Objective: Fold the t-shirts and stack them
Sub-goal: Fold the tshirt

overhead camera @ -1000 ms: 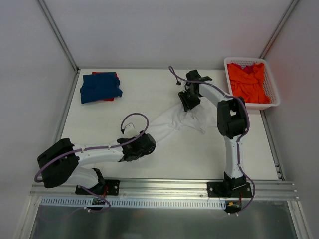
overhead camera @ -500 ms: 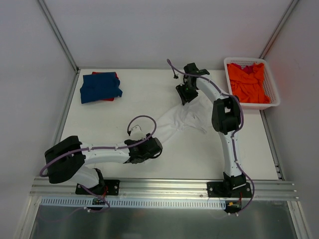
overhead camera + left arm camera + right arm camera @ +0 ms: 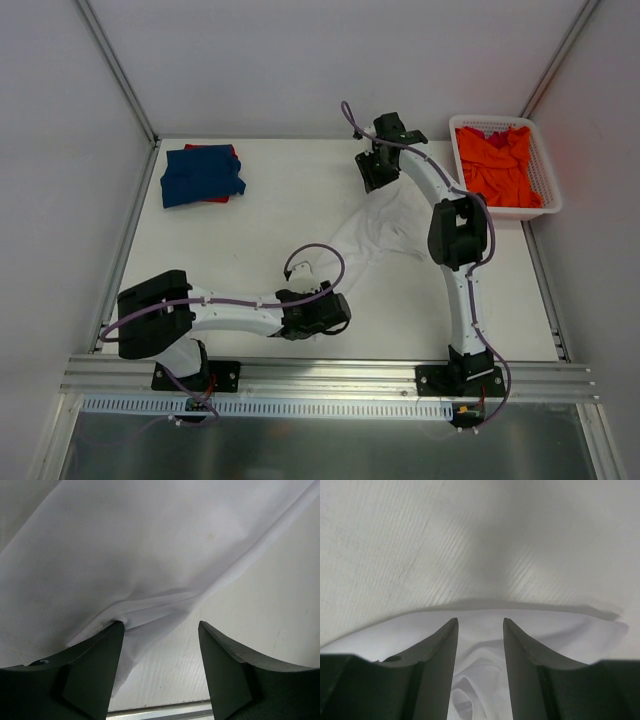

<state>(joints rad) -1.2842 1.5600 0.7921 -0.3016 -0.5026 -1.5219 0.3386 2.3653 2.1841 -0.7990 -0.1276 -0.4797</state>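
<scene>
The white t-shirt lies mid-table, drawn to a narrow peak at its far end. My right gripper sits at that peak. In the right wrist view the right gripper stands part open above the white cloth, with nothing gripped between its fingers. My left gripper is low near the front edge. In the left wrist view the left gripper stands wide apart over bare table, and the white cloth catches only on its left finger. A folded dark blue t-shirt lies on a red t-shirt at far left.
A white lattice basket at the far right holds the orange t-shirt. Metal frame rails run along the table's left and right sides. The table's front edge lies just below the left fingers.
The right gripper has moved toward the far edge, and the shirt's top went with it. The left arm has swept right along the near side, and the shirt has bunched narrower.
</scene>
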